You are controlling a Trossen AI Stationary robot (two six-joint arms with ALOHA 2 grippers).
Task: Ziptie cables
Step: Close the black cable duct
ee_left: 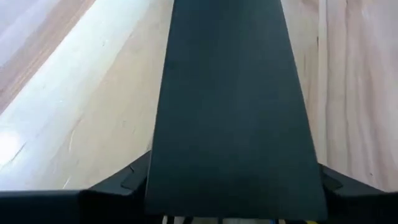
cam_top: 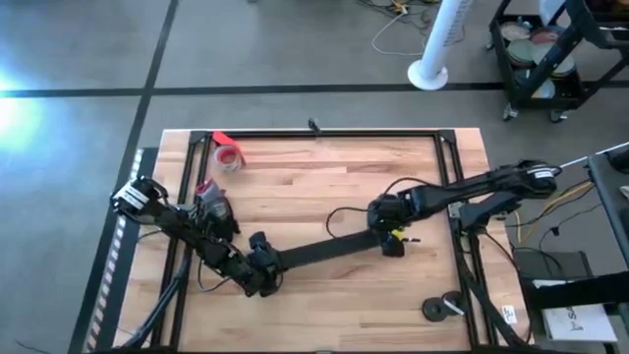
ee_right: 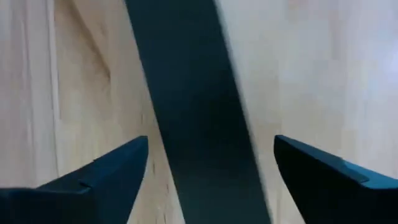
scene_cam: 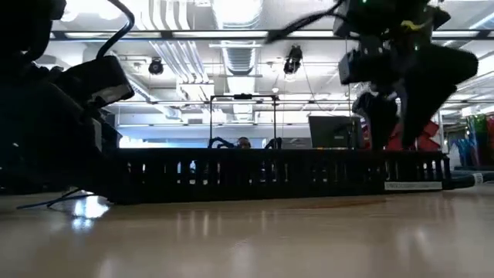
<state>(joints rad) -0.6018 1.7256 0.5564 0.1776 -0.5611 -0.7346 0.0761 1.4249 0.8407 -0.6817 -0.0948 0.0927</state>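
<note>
Fingers (ee_right: 106, 180) of the right gripper (cam_top: 391, 241) are spread wide, straddling a wide black strip (ee_right: 186, 93). Bare wood shows on both sides between strip and finger, so no contact there. R gripper sits right of table centre, at the strip's right end.

Left gripper (cam_top: 263, 273) is at the front-left of the table (cam_top: 324, 187), at the strip's other end. In the L wrist view its fingers (ee_left: 118, 183) sit at both edges of the strip (ee_left: 230, 112). The strip fills the whole gap, so they look pinched on it.

The strip (cam_top: 324, 252) runs in a straight slant between the 2 grippers, low at the L end and slightly higher at the R end in the high view.

Task things:
- A thin dark wire (cam_top: 339, 214) curves just beside the R gripper, on its left. Can't tell if it's one of the cables.
- A ziptie can't be picked out in any view.

Other items:
- A red tape roll (cam_top: 228, 155) is near the table's back-left corner, well apart from both grippers.
- Small black round parts (cam_top: 442, 307) are at the front-right.
</note>
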